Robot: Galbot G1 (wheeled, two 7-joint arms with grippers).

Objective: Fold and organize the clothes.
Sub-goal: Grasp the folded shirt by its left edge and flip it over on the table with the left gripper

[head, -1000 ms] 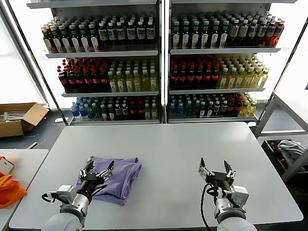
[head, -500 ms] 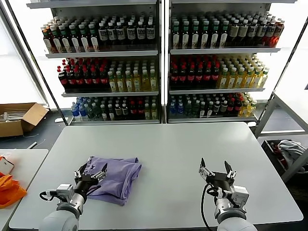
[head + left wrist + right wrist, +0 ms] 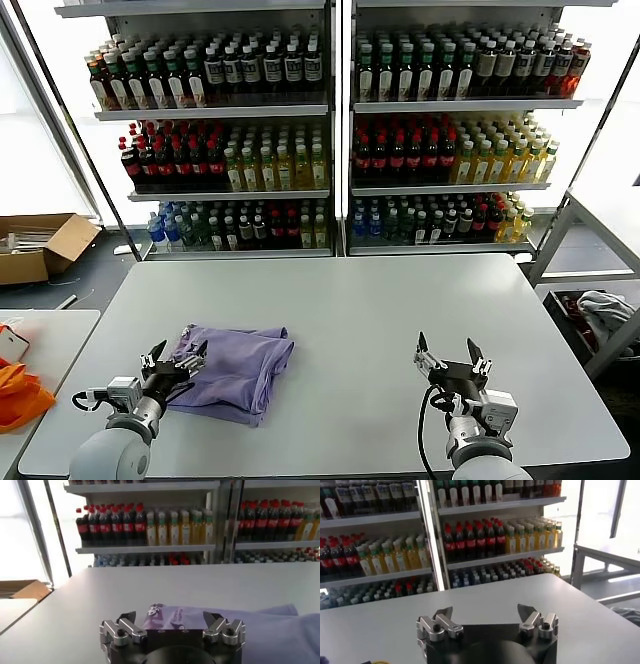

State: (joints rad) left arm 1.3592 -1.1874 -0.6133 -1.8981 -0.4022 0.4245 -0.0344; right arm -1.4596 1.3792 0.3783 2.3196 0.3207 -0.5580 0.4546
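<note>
folded clothes (image 3: 235,368) near table (image 3: 350,300) edge (left side)

no legible text anywhere, bottle labels on the shelves (image 3: 340,110) too small to read, dark print on the folded lavender T-shirt (image 3: 155,611) unreadable

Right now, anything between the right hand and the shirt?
Nothing: head view shows only bare table between the open right hand and the folded lavender shirt.
</note>
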